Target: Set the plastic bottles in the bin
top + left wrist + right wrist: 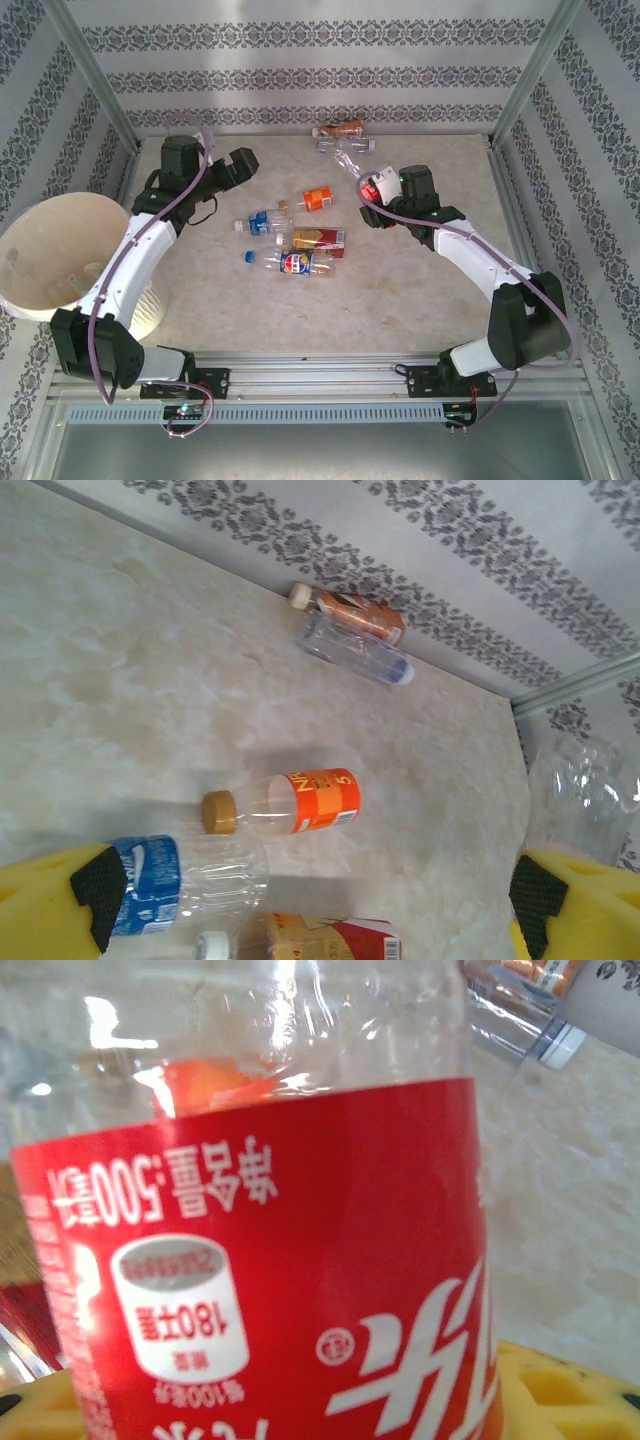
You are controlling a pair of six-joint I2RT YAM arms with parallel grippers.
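Observation:
My right gripper (pixel 383 190) is shut on a clear crushed bottle with a red label (pixel 362 172), held above the table's right middle. In the right wrist view that red label (pixel 270 1280) is pressed close, with yellow fingers (pixel 560 1390) at the bottom corners. My left gripper (pixel 243 165) stands open over the table's back left; its black pads (pixel 95 900) are far apart with nothing between them. Beyond them lie an orange-label bottle (pixel 290 805), a blue-label bottle (pixel 160 885) and a red-and-tan-label bottle (pixel 330 940). The cream-white bin (pixel 60 250) stands tilted at the far left.
A brown-label bottle (pixel 340 128) and a clear bottle (pixel 338 146) lie against the back wall. A bottle with a blue, yellow and red label (pixel 295 263) lies in the middle. Metal posts and patterned walls close in the table's sides and back.

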